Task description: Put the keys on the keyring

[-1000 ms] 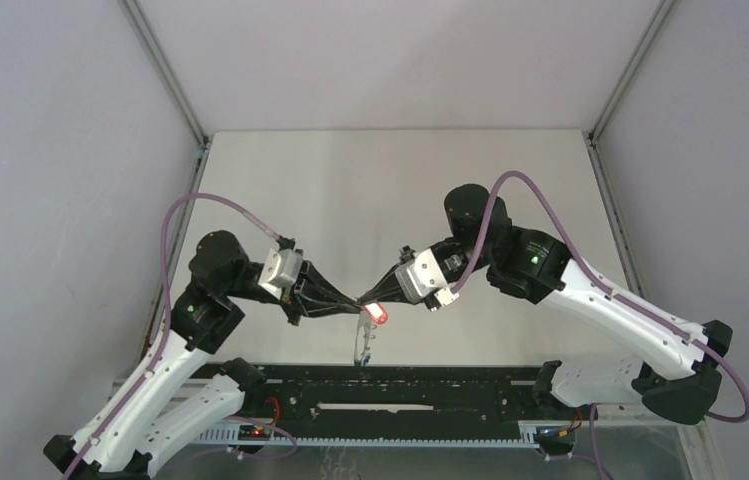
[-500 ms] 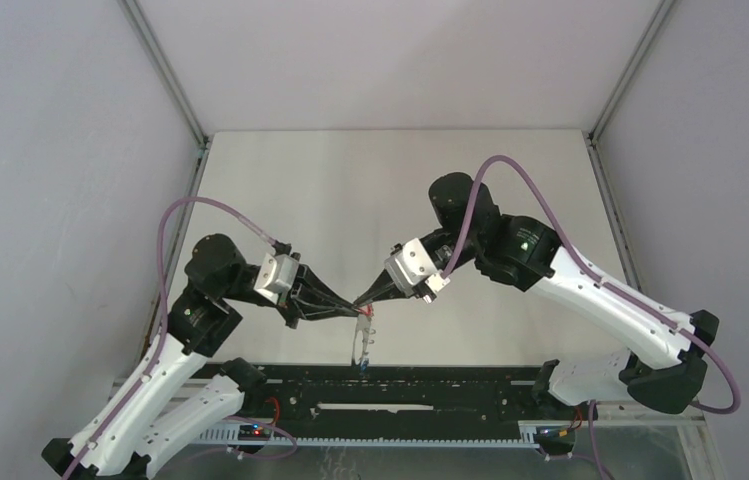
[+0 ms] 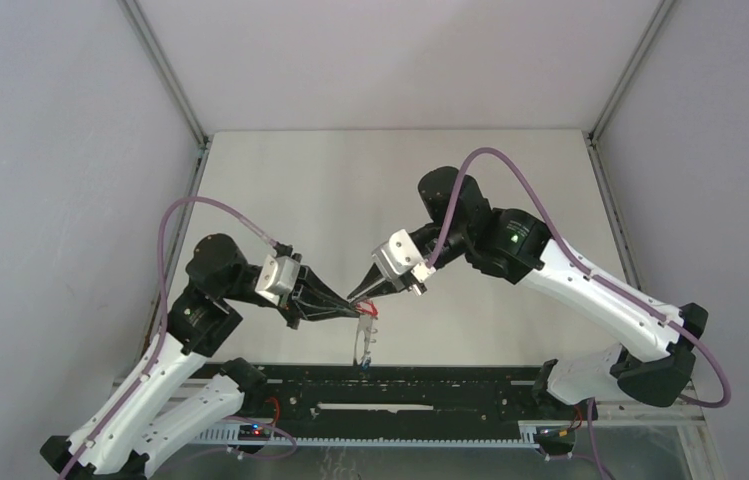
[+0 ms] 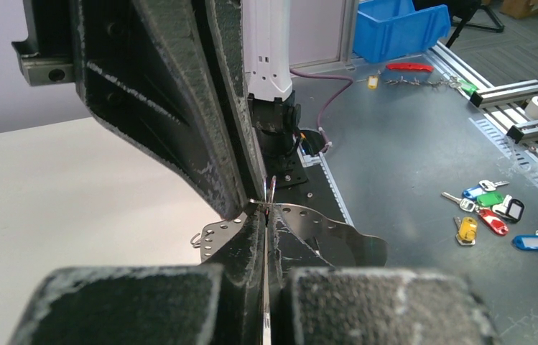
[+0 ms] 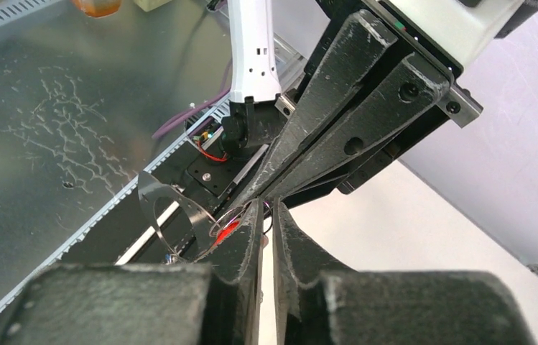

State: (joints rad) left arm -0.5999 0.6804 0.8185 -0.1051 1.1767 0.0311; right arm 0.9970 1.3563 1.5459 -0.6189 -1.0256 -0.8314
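We see the keyring (image 3: 361, 340) as a large, thin grey metal ring held clear of the table, its top edge pinched in the left gripper (image 3: 354, 309) and the rest hanging straight down toward the near edge. From the right wrist it shows as a flat, tilted hoop. The red-headed key (image 5: 228, 228) sits against the ring's top at the tip of the right gripper (image 3: 352, 296), with only a sliver of red plastic showing.

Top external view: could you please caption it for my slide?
Left end effector and right end effector meet at the red key, keyring hanging below.
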